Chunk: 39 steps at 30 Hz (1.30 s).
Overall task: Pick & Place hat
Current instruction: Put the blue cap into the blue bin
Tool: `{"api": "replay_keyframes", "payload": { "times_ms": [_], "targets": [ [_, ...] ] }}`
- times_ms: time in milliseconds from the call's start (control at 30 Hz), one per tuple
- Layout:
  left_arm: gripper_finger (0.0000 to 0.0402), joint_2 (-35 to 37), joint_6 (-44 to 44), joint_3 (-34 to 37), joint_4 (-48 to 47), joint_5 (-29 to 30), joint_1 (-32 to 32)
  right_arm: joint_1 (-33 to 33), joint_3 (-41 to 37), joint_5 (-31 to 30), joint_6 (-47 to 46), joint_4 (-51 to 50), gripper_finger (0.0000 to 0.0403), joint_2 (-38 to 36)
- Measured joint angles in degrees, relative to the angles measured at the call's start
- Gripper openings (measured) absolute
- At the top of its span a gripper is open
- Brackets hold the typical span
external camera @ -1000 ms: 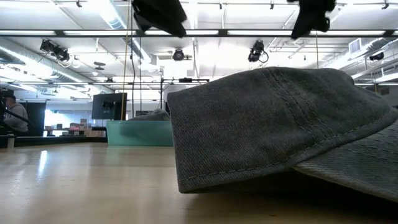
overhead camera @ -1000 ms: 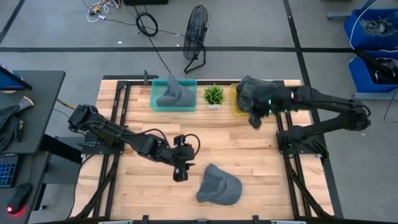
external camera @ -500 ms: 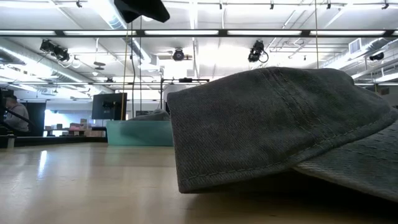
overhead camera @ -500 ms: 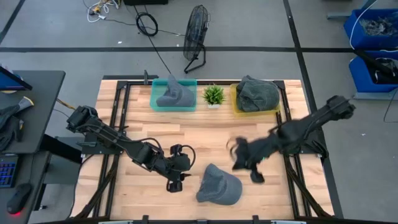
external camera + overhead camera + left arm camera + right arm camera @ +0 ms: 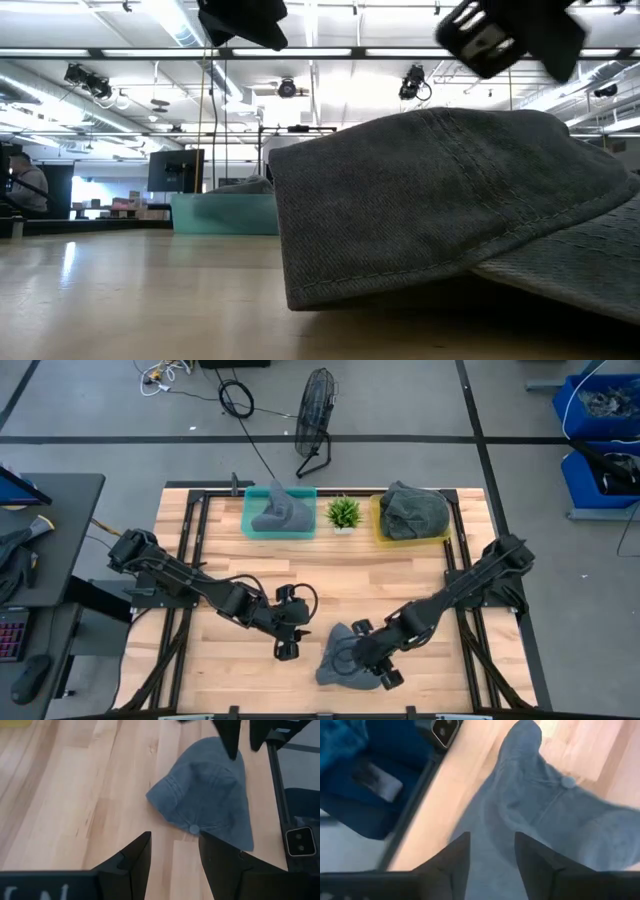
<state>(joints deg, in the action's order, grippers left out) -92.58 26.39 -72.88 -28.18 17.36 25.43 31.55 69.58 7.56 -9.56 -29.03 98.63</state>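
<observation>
Counter (image 5: 330,575): pale wood planks in a black frame. Along its far edge, a teal bin (image 5: 279,512) with a grey hat in it, a small green plant (image 5: 344,512), and a yellow bin (image 5: 412,517) holding a dark hat.

Grey cap (image 5: 345,657): the one left to move. It lies loose on the counter near the front edge, roughly centre, crown up and slumped. The right half of the low view is largely taken up by its denim-like cloth.

My right arm reaches in diagonally from the right side. My right pincer (image 5: 372,652) hangs directly over the cap; its wrist view shows both fingers (image 5: 451,862) spread apart with the cap's cloth and top button between and beyond them. Nothing is gripped. From the low view I judge it is above the crown, not touching.

My left pincer (image 5: 288,632) waits just beside the cap on its left, fingers also apart and empty, pointed at the cap.

Step in hand, by my reckoning: the approach for the pick. Next I need to descend onto the crown, close on a fold of cloth, and lift clear. The fabric is soft, so I expect to pinch a ridge, not the whole cap.
</observation>
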Motion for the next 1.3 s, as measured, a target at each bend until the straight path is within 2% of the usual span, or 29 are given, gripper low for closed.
{"api": "replay_keyframes", "payload": {
  "times_ms": [200, 467, 600, 767, 833, 1033, 1167, 1300],
  "targets": [
    [0.0169, 0.0, 0.0, 0.0, 0.0, 0.0, -0.9, 0.0, 0.1, -7.7, 8.3, 2.6, 0.0177, 2.1],
    [0.0169, 0.0, 0.0, 0.0, 0.0, 0.0, -0.9, -0.1, 0.1, -4.6, 10.1, 2.4, 0.0172, 5.7],
    [0.0169, 0.0, 0.0, 0.0, 0.1, 0.0, -0.9, -0.1, 0.1, -4.7, 12.0, 2.1, 0.0136, 6.2],
    [0.0169, 0.0, 2.6, 0.0, 1.3, -1.0, -0.4, -0.9, 0.1, -7.9, 14.0, 1.7, 0.0035, 6.1],
    [0.0169, 0.0, 4.7, 0.0, 3.5, -2.4, 0.1, -1.7, 0.1, -9.6, 14.1, 1.8, 0.0011, 6.1],
    [0.0169, 0.0, 4.0, 0.0, 8.2, -3.1, 1.1, -4.9, 1.7, -14.4, 18.0, 1.5, 0.0020, 6.0],
    [0.0169, 0.0, -2.9, 0.0, 7.3, -3.0, 0.8, -7.2, 5.9, -18.2, 22.9, -0.7, 0.0007, 5.9],
    [0.0169, -0.2, -10.4, 0.0, 6.9, -2.4, 0.4, -9.7, 9.6, -18.6, 26.2, -2.4, 0.0011, 5.8]
  ]
}}
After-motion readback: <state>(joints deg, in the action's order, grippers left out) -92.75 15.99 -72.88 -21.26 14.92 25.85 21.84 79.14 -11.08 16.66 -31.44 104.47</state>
